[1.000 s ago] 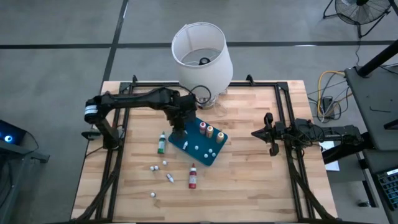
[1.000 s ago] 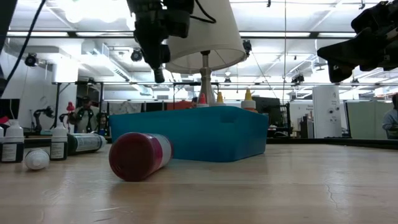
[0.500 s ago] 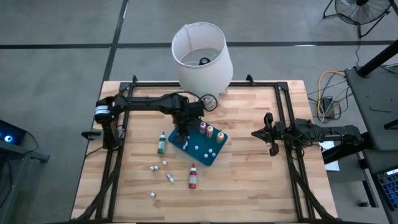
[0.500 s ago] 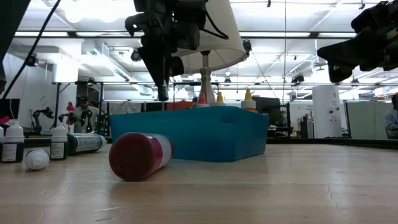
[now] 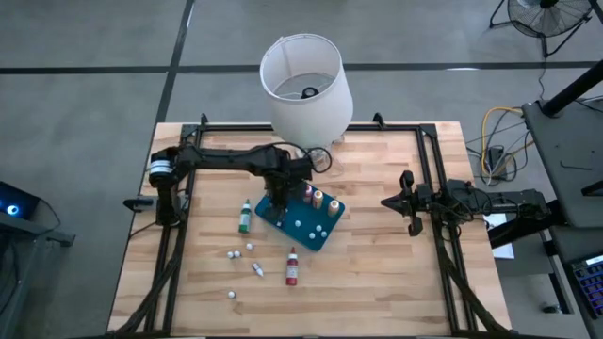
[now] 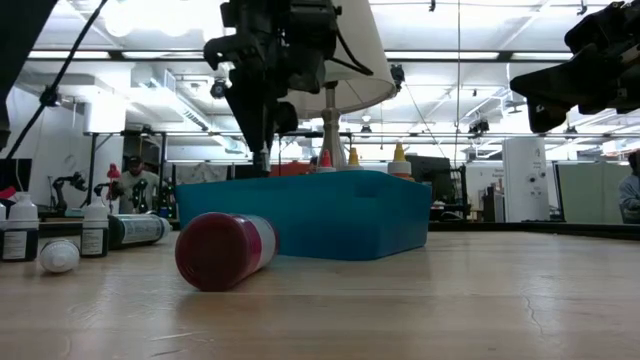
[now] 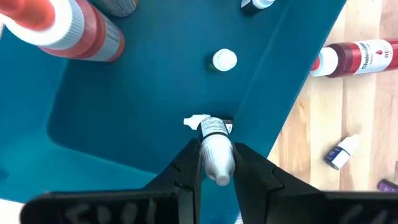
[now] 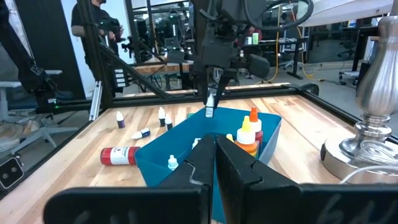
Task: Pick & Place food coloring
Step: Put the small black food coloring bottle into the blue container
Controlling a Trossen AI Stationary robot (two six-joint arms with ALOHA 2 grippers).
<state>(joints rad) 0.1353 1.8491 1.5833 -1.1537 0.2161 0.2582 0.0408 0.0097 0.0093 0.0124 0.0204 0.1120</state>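
While left gripper clamps a small white bottle mid-frame, teal tray holds red-orange bottles upper left; right gripper closed, empty.

Bright overhead ceiling lights are flooding the room evenly, and shadows on the wooden surface are staying soft. In the low view the near surface is blurring, and the lamp shade is perhaps glaring slightly against the lights.

Teal tray; red bottle; green bottle; white lampshade.
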